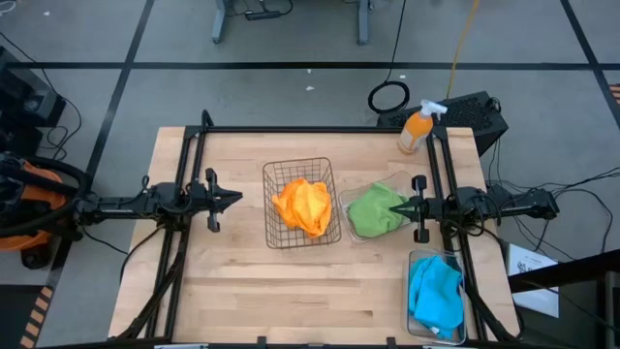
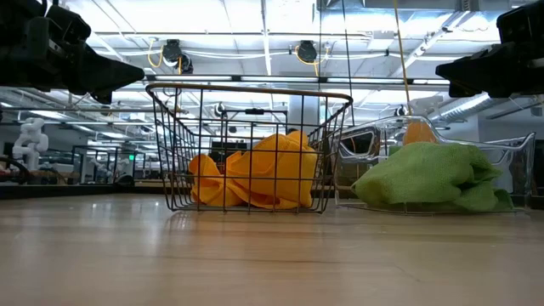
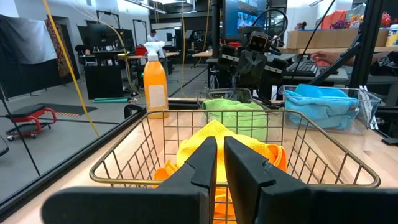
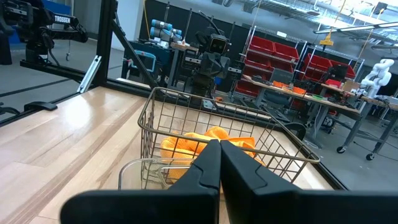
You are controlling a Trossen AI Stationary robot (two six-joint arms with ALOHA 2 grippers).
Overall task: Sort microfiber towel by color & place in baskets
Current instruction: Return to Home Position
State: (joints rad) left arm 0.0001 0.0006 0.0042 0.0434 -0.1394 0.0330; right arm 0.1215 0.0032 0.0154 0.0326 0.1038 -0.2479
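Orange towels [image 1: 302, 206] lie bunched in the copper wire basket [image 1: 274, 174] at the table's middle. Green towels [image 1: 374, 211] lie in the clear tub [image 1: 346, 199] to its right. Blue towels [image 1: 434, 294] lie in the clear bin [image 1: 415, 260] at the near right. My left gripper [image 1: 235, 199] is shut and empty, held level above the table to the left of the wire basket, pointing at it [image 3: 220, 155]. My right gripper [image 1: 394, 206] is shut and empty, held level above the green towels, pointing toward the wire basket [image 4: 219, 155].
An orange spray bottle [image 1: 417, 129] stands at the table's far right edge. A black box [image 1: 477, 112] sits just beyond it. Bare wood lies along the table's near side and left of the wire basket. Dark frame rails [image 1: 189, 165] run along both table sides.
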